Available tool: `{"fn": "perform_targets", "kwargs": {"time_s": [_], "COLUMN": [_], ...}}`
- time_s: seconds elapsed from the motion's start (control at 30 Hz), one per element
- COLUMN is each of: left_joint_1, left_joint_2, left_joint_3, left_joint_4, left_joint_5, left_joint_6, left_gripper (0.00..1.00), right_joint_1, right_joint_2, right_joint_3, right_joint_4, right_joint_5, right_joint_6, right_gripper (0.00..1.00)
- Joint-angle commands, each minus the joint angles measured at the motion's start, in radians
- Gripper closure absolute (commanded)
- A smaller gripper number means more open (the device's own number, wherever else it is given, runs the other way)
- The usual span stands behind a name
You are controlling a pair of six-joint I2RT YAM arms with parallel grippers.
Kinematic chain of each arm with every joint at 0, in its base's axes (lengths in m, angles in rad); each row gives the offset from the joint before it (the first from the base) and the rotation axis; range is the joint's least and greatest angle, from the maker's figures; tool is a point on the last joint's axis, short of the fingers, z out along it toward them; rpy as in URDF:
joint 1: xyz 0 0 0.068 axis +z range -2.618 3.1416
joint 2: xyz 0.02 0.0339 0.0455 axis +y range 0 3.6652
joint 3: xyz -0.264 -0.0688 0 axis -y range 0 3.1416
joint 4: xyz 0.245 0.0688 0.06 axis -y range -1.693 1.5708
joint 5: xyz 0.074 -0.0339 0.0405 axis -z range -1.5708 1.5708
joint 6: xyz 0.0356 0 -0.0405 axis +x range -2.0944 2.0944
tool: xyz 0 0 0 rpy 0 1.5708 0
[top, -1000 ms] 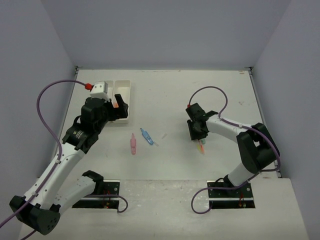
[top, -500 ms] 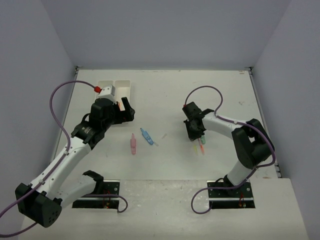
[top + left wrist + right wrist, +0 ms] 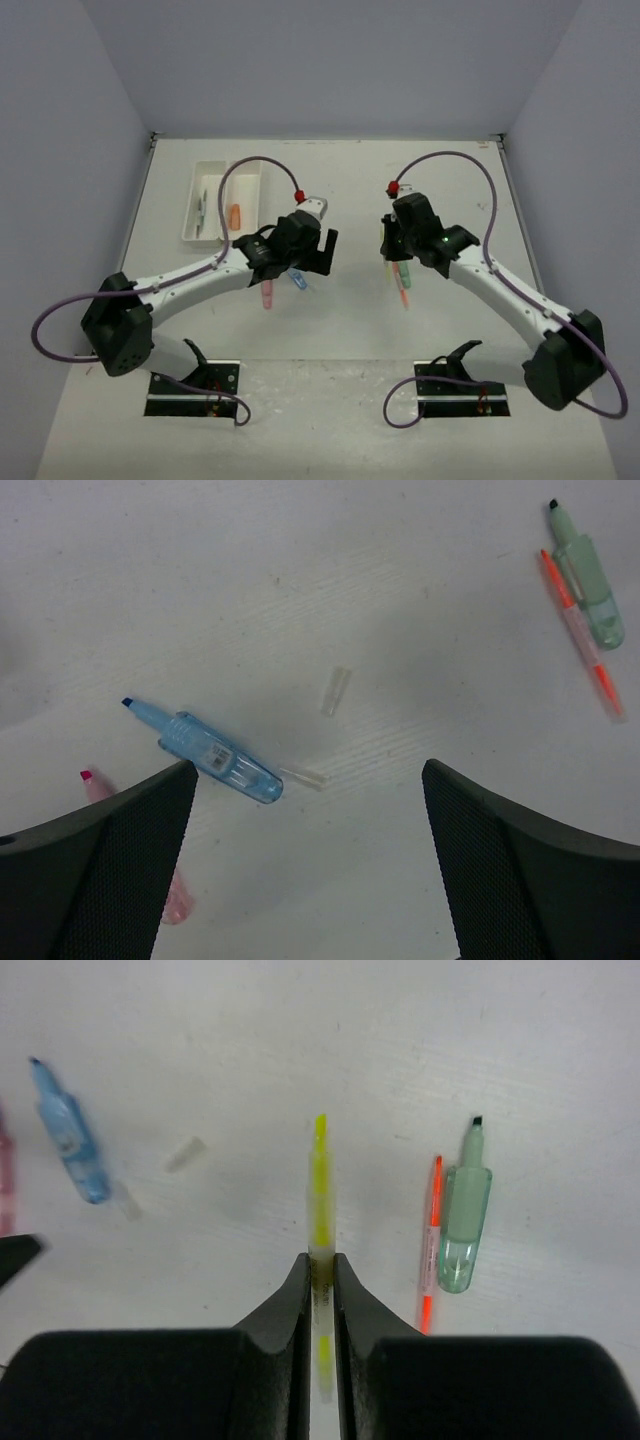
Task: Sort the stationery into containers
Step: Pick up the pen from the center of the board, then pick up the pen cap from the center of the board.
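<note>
right gripper (image 3: 321,1262) clamped on yellow marker (image 3: 320,1175), tip pointing straight ahead; left gripper (image 3: 307,772) apart.

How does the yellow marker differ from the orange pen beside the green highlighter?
The yellow marker is pinched in the right gripper; the orange pen lies free on the table. The yellow marker is apart from other items, while the orange pen lies right alongside the green highlighter. Both are slim and roughly parallel.

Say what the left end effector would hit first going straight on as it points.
Probably bare table beside the blue highlighter and a small clear cap; nothing stands in between, though depth is unclear.
</note>
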Motion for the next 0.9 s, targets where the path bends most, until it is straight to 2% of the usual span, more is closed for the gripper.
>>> {"fn": "perform_targets", "kwargs": {"time_s": [0.0, 0.1, 0.2, 0.4, 0.57, 0.67, 0.8, 0.87], "left_joint_1": [-0.079, -0.092, -0.102, -0.106, -0.109, -0.109, -0.11, -0.109], "left_joint_2": [0.17, 0.248, 0.239, 0.235, 0.281, 0.308, 0.277, 0.262], "left_joint_3": [0.129, 0.162, 0.132, 0.118, 0.127, 0.164, 0.158, 0.161], "left_joint_4": [-0.021, -0.031, -0.007, -0.022, 0.006, -0.013, -0.064, -0.139], "left_joint_5": [-0.114, -0.144, -0.155, -0.176, -0.104, -0.097, -0.181, -0.236], "left_joint_6": [0.054, -0.007, -0.022, -0.068, 0.004, 0.027, -0.097, -0.258], "left_gripper": [0.09, 0.13, 0.22, 0.27, 0.46, 0.49, 0.47, 0.51], "right_joint_1": [-0.005, -0.005, -0.007, -0.007, -0.007, -0.007, -0.007, -0.007], "right_joint_2": [-0.164, -0.207, -0.22, -0.21, -0.204, -0.218, -0.237, -0.241], "right_joint_3": [-0.015, -0.029, -0.06, -0.089, -0.094, -0.099, -0.11, -0.109], "right_joint_4": [-0.038, -0.059, -0.059, -0.031, -0.023, -0.024, -0.024, -0.024], "right_joint_5": [0.069, 0.073, 0.082, 0.073, 0.07, 0.072, 0.083, 0.088], "right_joint_6": [0.067, 0.065, 0.057, 0.056, 0.051, 0.049, 0.045, 0.044], "right_gripper": [1.0, 1.0, 1.0, 1.0, 1.0, 1.0, 1.0, 1.0]}}
